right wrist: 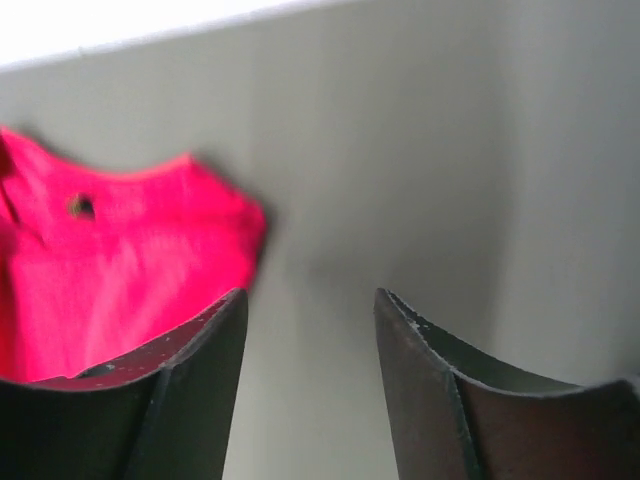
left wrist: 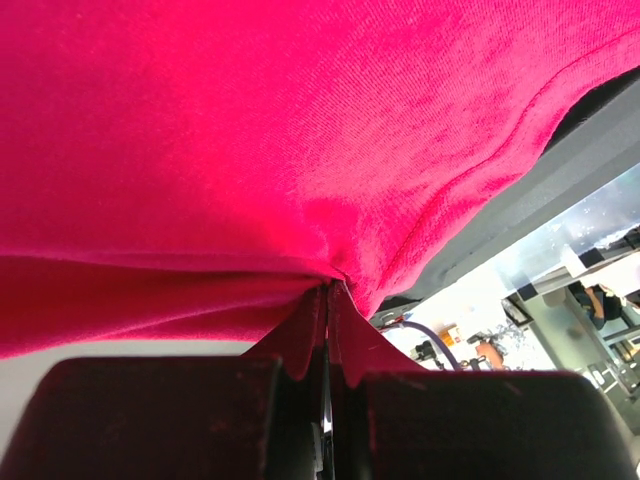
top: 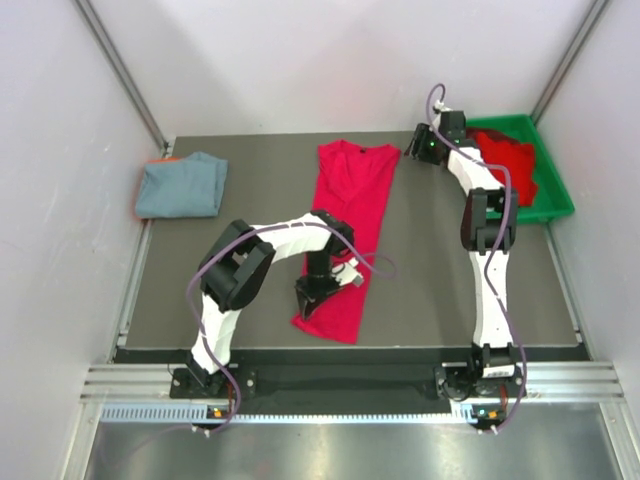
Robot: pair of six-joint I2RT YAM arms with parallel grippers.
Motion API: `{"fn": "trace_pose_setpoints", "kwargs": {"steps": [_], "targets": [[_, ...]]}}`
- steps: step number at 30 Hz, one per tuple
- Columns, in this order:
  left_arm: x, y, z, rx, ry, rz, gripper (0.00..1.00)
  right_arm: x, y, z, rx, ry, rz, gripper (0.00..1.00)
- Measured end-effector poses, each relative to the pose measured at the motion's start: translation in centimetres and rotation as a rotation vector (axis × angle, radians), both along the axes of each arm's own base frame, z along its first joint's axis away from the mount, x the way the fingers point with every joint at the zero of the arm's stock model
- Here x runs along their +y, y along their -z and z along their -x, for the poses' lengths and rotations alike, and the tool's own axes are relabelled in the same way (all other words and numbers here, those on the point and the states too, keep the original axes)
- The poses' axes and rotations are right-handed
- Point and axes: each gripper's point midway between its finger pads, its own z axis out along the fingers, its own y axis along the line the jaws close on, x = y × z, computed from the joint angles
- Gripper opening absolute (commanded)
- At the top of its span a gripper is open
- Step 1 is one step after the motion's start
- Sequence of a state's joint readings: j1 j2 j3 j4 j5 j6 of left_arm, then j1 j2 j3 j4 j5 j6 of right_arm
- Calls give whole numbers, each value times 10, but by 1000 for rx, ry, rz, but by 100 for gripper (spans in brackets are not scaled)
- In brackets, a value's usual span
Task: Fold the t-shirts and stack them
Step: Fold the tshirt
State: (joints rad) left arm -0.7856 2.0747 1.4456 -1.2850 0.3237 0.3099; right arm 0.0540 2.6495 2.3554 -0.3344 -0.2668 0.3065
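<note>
A bright red t-shirt (top: 352, 215) lies as a long narrow strip down the middle of the mat. My left gripper (top: 320, 291) is at its near left edge, shut on a pinch of the red cloth (left wrist: 300, 150), which fills the left wrist view above the closed fingers (left wrist: 300, 340). My right gripper (top: 420, 148) hovers just right of the shirt's far shoulder. It is open and empty (right wrist: 310, 295), with the shirt's corner (right wrist: 110, 260) to its left. A folded grey-blue t-shirt (top: 182, 186) rests at the back left.
A green bin (top: 505, 122) at the back right holds more red t-shirts (top: 508, 165). The dark grey mat (top: 440, 280) is bounded by white walls on the left, back and right, and by a metal rail at the near edge.
</note>
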Motion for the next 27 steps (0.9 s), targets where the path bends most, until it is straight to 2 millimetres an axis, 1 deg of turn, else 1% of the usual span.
{"fn": "trace_pose_setpoints", "kwargs": {"steps": [2,4,6,7,8,9,10,11,13,16,20,22,24,27], "targets": [[-1,-1,-1,-2,-1,4,0,-7,-5,17,41,3,15,56],[-6,-3,-5,-7,-2,13,0,-13,-17,33,66,2,16,56],[-17,-5,-12,-6,-7,33,0,-15,-31,50,83,-11,7,56],[-24,-4,-16,-1,-11,44,5,-14,-39,59,92,-19,-1,56],[-30,-2,-21,0,-16,56,15,-14,-46,66,95,-28,-11,55],[-36,1,-25,4,-21,69,30,-12,-55,74,95,-40,-23,55],[-40,4,-28,11,-23,75,48,-9,-63,80,89,-55,-37,55],[-42,6,-29,21,-32,78,62,-7,-68,86,90,-68,-46,55],[-41,0,-24,66,-65,78,65,1,-75,95,93,-95,-63,56],[-36,-6,-30,65,-93,89,64,15,-79,99,93,-134,-78,56],[-18,-17,-58,-3,-158,110,63,31,-75,106,109,-166,-79,57],[-6,-28,-73,-59,-189,119,63,38,-72,109,116,-183,-74,57],[6,-44,-88,-132,-216,130,63,46,-68,113,125,-198,-71,57],[10,-63,-97,-205,-223,158,63,60,-64,120,141,-226,-71,57]]}}
